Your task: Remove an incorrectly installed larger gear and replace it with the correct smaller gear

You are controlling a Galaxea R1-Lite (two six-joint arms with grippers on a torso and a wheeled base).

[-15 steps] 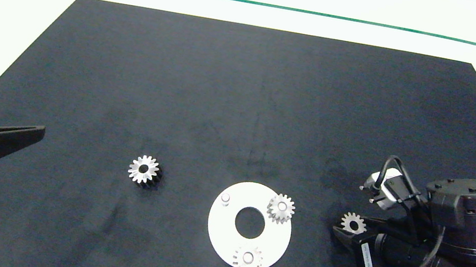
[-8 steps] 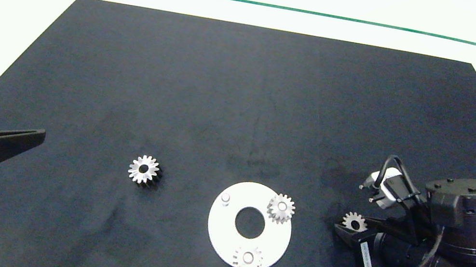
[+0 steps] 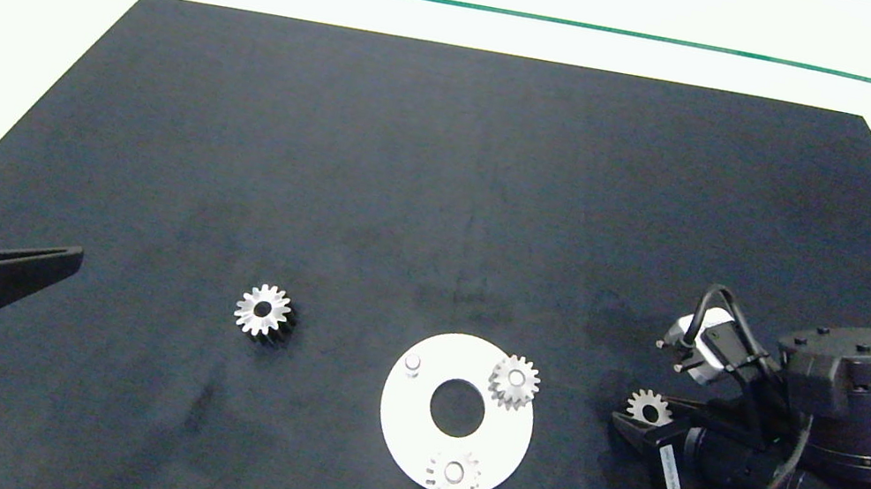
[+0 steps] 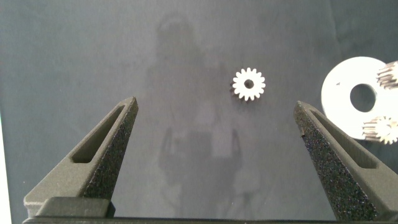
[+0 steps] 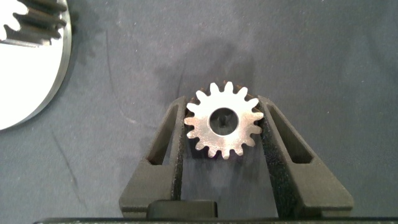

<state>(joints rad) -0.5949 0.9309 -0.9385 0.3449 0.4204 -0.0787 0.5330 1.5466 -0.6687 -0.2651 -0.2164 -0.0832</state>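
Over at the right side of the head frame, my right gripper (image 3: 643, 416) sits low on the black mat (image 3: 445, 192), fingers pinching the smaller gear (image 5: 222, 121) by its teeth, one pad on each flank, bore facing up. Looks like a decent hold, fairly centred between the pads.

White disc (image 3: 414, 442) is lower centre, just left of me. It's got two small gears already on pegs: one at its upper right edge (image 3: 514, 381), one at the bottom edge (image 3: 453, 475). The bare peg (image 3: 413, 362) on its upper left is where I reckon mine goes.

The larger gear (image 3: 263, 310) lies flat on the mat, left of the disc and apart from it. My left gripper (image 4: 217, 155) hangs at the far left edge, fingers spread wide, empty.

Tips for the next bit, as I see it: lift straight before going sideways, keep the gear level, pass clear of the upper-right gear, line bore over peg, and expect to wiggle so teeth don't snag.
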